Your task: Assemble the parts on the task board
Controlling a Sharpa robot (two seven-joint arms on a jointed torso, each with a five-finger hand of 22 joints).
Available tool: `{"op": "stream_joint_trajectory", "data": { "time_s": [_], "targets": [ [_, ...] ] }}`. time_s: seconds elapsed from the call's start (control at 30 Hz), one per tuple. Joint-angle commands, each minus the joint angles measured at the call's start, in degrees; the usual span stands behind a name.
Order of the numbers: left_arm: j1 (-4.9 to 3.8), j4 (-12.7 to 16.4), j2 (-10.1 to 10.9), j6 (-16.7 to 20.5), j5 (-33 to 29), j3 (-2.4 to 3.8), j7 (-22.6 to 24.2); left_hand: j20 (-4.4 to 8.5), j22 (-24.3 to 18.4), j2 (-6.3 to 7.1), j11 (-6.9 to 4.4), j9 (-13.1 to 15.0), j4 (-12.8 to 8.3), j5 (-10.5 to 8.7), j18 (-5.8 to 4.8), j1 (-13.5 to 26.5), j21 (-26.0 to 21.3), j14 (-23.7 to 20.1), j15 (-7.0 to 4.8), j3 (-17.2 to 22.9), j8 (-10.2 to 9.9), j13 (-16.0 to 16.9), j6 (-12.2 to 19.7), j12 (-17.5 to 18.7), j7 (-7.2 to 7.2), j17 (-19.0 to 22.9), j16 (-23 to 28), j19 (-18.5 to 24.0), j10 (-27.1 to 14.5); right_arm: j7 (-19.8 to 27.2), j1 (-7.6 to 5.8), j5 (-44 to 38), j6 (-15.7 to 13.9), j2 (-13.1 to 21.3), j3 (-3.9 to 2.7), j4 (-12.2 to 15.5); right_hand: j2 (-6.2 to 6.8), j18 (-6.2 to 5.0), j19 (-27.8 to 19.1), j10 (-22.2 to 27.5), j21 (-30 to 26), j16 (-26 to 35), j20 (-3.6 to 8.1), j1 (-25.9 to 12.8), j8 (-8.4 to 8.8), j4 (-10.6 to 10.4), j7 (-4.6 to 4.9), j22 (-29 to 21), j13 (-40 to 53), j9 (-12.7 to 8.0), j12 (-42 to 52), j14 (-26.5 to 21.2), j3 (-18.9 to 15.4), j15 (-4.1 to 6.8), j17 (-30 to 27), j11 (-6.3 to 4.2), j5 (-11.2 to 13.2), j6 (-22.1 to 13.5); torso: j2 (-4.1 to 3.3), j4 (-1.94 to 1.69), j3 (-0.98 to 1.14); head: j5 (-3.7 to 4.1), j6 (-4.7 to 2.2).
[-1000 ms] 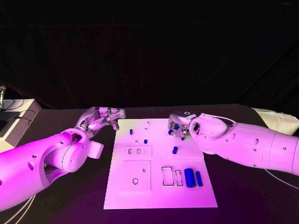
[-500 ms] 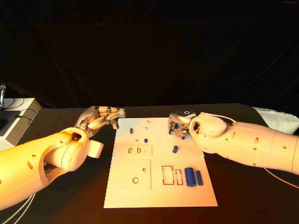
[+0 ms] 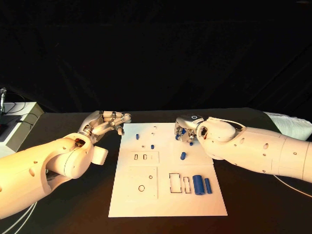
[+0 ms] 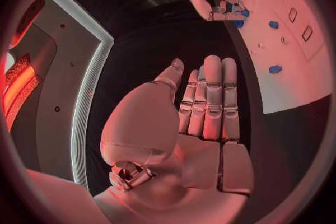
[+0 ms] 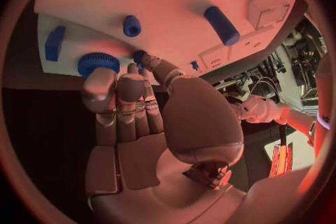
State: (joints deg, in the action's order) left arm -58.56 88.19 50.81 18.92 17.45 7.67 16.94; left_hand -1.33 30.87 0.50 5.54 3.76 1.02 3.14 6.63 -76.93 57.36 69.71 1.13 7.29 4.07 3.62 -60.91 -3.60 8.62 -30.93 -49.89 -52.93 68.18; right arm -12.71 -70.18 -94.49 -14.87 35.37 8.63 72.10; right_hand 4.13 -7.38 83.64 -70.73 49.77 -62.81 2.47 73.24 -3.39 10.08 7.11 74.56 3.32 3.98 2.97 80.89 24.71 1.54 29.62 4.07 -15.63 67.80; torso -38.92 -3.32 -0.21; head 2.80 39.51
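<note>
You have a black table (image 3: 268,204) under a dark curtain, with a grey box (image 3: 15,127) at its left edge. The white board (image 3: 166,192) lies mid-table. Your left hand (image 3: 105,122) hangs just beside the board's far left corner, fingers straight and together, holding nothing. The wrist camera shows your right hand (image 5: 140,101) pinching a small blue part (image 5: 140,56) against the board, near a ribbed blue knob (image 5: 98,61).

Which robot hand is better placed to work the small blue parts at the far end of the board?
Probably the right robot hand: its fingertips are already among the blue parts over the task board. The left robot hand sits beside the board, off its edge.
</note>
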Motion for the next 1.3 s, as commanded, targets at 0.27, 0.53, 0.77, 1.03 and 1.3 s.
{"op": "stream_joint_trajectory", "data": {
  "time_s": [0.27,0.53,0.77,1.03,1.3],
  "targets": [
    [-0.02,-0.14,0.03,-0.79,0.2,0.06,0.43,-0.06,0.08,-0.34,-0.09,0.04,-0.38,-0.14,1.15,0.16,0.35,-0.4,-0.19,0.33,-0.26,-0.04,0.37,-0.09,-0.11,0.22,-0.33,0.37,-0.41,-1.92,0.05,-1.06,-9.12,0.87,-0.29,2.24,-0.77,0.04,0.94,-2.44,1.74,0.25,0.57,0.66,-0.26,0.62,-0.38,2.54,0.2,0.19,0.38,0.2,0.47,0.75,0.75,-1.01,-1.28,1.6,0.02,0.01,0.01,-0.21,-0.05],
    [-0.01,-0.2,0.06,-0.77,0.2,0.06,0.57,-0.06,0.07,-0.37,-0.1,0.04,-0.47,-0.14,1.16,0.09,0.4,-0.39,-0.19,0.41,-0.26,-0.04,0.37,-0.09,-0.11,0.29,-0.41,0.38,-0.4,-3.3,-0.6,-1.54,-12.45,0.01,-0.92,3.11,-0.62,0.07,1.48,-2.41,0.32,0.65,0.58,0.66,-0.26,0.75,-0.37,4.63,0.19,0.17,0.38,0.31,0.53,0.76,1.54,-0.99,-1.37,1.61,0.03,-0.02,-0.08,-0.3,-0.27],
    [0.0,0.03,0.14,-0.85,0.2,0.08,0.7,-0.05,0.08,-0.36,-0.09,0.04,-0.53,-0.14,1.17,0.04,0.42,-0.4,-0.19,0.47,-0.27,-0.04,0.38,-0.08,-0.1,0.33,-0.45,0.38,-0.42,-3.48,-0.67,-1.64,-16.22,-3.99,-1.09,0.47,-0.33,0.05,1.73,-1.96,-0.25,0.74,0.52,0.63,-0.27,0.79,-0.22,5.25,0.19,0.12,0.39,0.33,0.66,0.63,1.69,-0.83,-1.38,1.26,-0.13,-0.17,-0.09,-0.4,-0.46],
    [-0.01,0.5,0.35,-0.85,0.2,0.2,0.72,-0.06,0.07,-0.34,-0.06,0.04,-0.56,-0.15,1.17,0.1,0.45,-0.42,-0.17,0.5,-0.27,-0.04,0.4,-0.08,-0.08,0.39,-0.51,0.41,-0.49,-2.26,-0.06,-0.6,-17.74,-8.58,-1.13,-3.9,-0.19,-0.01,2.13,-1.79,-1.52,0.84,0.44,0.7,-0.24,0.6,-0.21,6.17,0.18,0.12,0.38,0.34,0.67,0.61,1.87,-0.78,-0.5,1.1,-0.24,-0.57,-0.36,-0.61,-0.06],
    [-0.07,0.89,0.67,-0.93,0.2,0.38,0.59,-0.08,0.06,-0.27,-0.05,0.04,-0.62,-0.15,1.19,0.17,0.53,-0.45,-0.16,0.53,-0.28,-0.05,0.45,-0.07,-0.07,0.51,-0.61,0.42,-0.54,-1.83,0.78,-0.09,-16.95,-10.26,-1.12,-6.19,-0.14,-0.03,2.28,-1.59,-1.96,0.83,0.43,0.7,-0.22,0.7,-0.15,6.26,0.17,0.09,0.37,0.34,0.76,0.56,1.92,-0.71,-0.7,0.92,-0.45,-1.2,-0.75,-0.58,0.04]
  ]
}}
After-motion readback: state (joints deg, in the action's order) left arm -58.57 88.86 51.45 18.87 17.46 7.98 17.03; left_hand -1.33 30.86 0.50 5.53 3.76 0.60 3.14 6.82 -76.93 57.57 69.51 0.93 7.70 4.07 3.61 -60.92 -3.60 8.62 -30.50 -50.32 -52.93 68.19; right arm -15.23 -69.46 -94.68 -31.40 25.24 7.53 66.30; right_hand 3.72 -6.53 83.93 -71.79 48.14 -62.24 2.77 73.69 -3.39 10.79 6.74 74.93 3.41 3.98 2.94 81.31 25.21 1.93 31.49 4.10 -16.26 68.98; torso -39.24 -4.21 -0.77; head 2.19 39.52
